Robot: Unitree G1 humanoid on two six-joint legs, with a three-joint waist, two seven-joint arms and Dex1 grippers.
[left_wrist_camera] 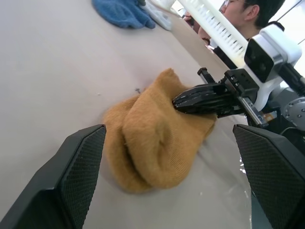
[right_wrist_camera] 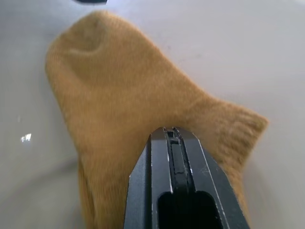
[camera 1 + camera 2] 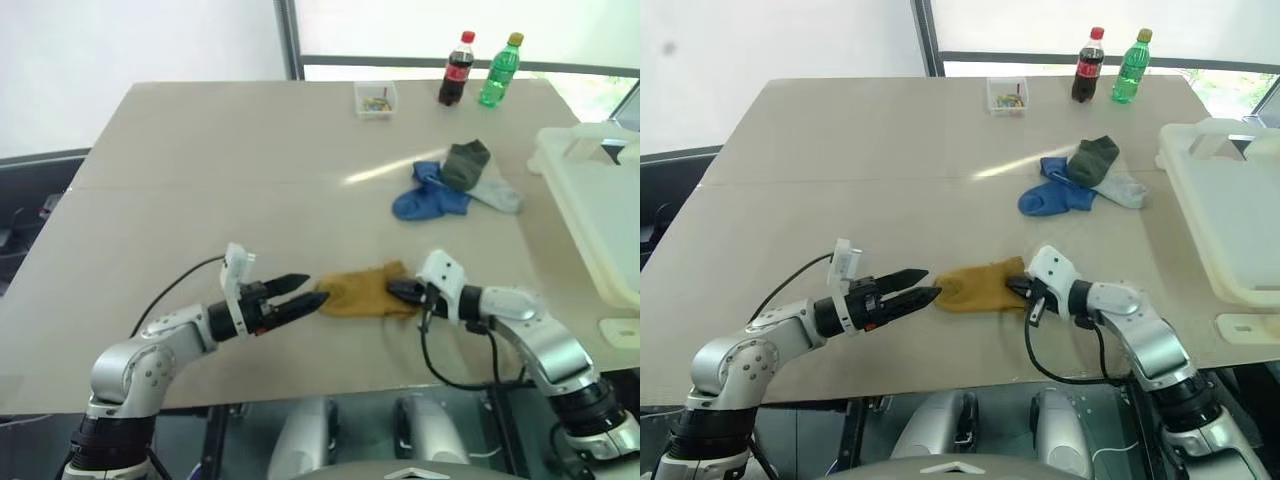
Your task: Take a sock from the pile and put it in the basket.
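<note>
A mustard-yellow sock (image 3: 362,292) lies on the table near its front edge, away from the pile (image 3: 455,185) of blue, olive and light grey socks farther back on the right. My right gripper (image 3: 392,291) is shut, its tips pinched on the sock's right end (image 2: 143,95). Pointing at the sock's left end, my left gripper (image 3: 316,290) is open; in the left wrist view the sock (image 1: 157,138) sits between and just ahead of its wide-spread fingers. The cream-white basket (image 3: 578,205) stands at the table's right edge.
A cola bottle (image 3: 457,70), a green bottle (image 3: 499,72) and a small clear box (image 3: 375,98) stand along the far edge. A person (image 1: 243,12) is behind the basket in the left wrist view. Bare tabletop (image 3: 200,170) spreads to the left.
</note>
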